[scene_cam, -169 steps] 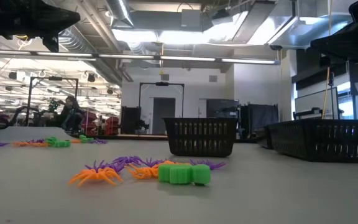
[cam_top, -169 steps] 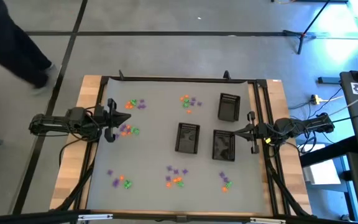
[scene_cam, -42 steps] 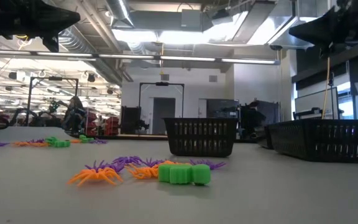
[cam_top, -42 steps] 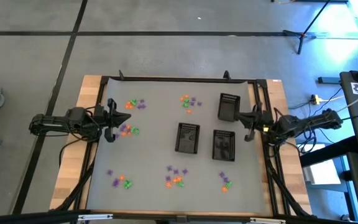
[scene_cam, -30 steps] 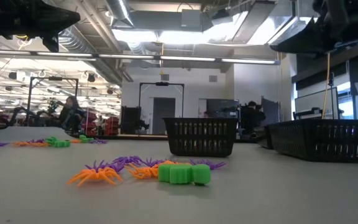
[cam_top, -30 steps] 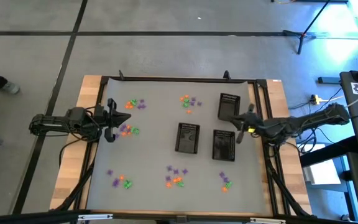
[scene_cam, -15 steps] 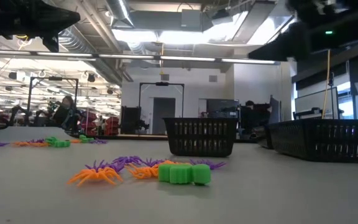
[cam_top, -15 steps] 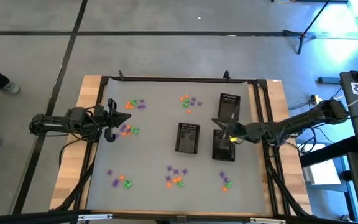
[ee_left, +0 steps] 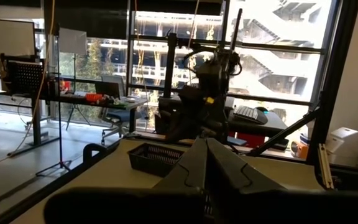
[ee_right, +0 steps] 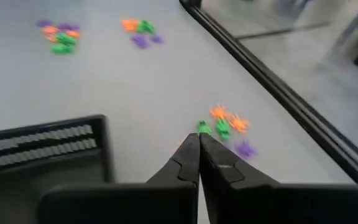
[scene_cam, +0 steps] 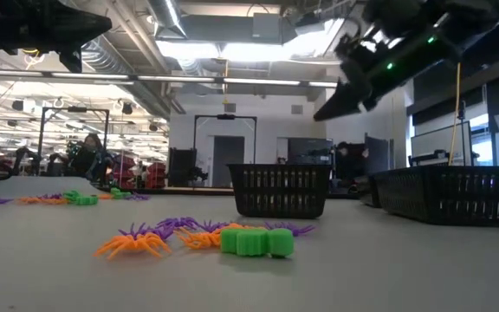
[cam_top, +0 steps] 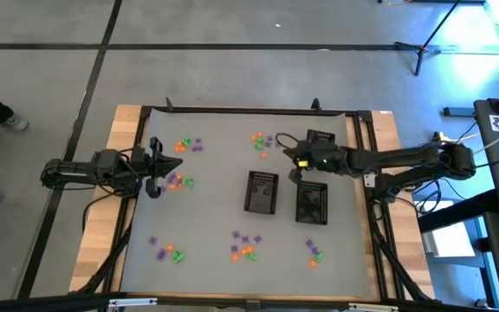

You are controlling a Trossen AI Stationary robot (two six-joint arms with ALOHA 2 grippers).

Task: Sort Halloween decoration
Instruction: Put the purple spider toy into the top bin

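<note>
Orange, green and purple Halloween trinkets (cam_top: 186,146) lie in six loose clusters across the grey surface (cam_top: 215,208); they are too small to tell any long axis or heading. The right gripper (cam_top: 288,147), jaws clenched on nothing, hangs beside the far mesh basket (cam_top: 320,139). The left gripper (cam_top: 154,166), jaws clenched, waits at the left edge. No writing is legible.

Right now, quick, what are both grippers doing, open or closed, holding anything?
Left gripper: jaws closed, holding nothing, waiting at the table's left edge.
Right gripper: jaws closed, empty, above the table near the far trinket cluster.
</note>
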